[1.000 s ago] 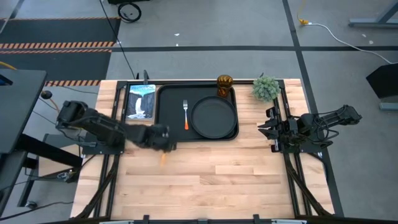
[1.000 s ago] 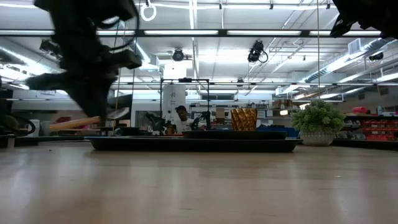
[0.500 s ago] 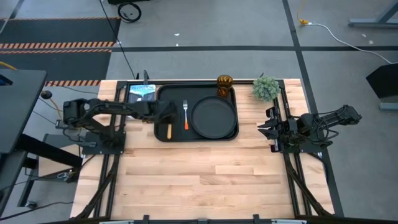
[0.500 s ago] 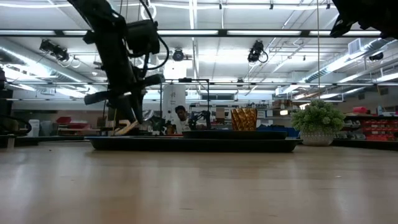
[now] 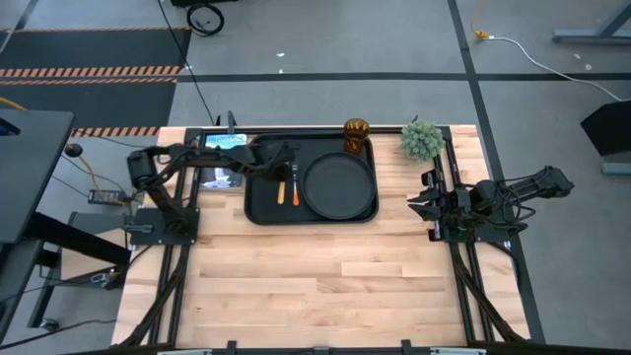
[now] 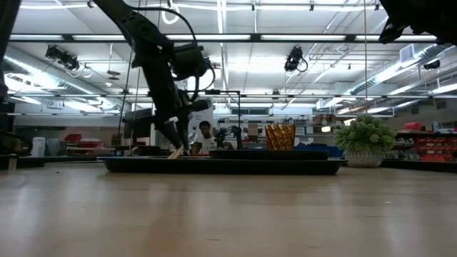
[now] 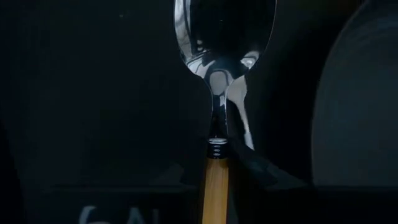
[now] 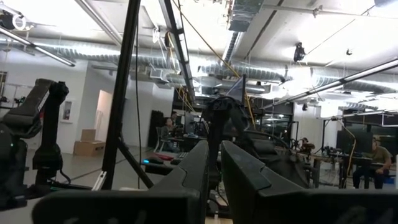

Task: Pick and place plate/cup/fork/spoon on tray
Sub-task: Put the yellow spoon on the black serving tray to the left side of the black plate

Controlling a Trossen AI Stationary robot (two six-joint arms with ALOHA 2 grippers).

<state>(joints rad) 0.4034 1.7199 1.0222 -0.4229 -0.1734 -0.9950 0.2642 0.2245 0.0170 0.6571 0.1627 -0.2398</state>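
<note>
— Left side?
— Left hand (image 5: 280,170) over the tray (image 5: 258,207), clamped on the spoon (image 5: 279,190); yellow-orange handle held between the fingers, silver bowl pointing away over the black tray floor. Handle tip low at the tray in the low view.
— Next along?
— Fork (image 5: 294,183) flat on the tray, just beside the spoon, between it and the plate (image 5: 339,184). Plate on the tray's right half.
— Cup?
— Cup (image 5: 356,132) at the tray's far right corner, near the potted plant (image 5: 421,139).
— Right side?
— Right hand (image 5: 430,203) parked at the worktop's right edge, well apart from the tray, fingers nearly together with a narrow gap, gripping nothing.
</note>
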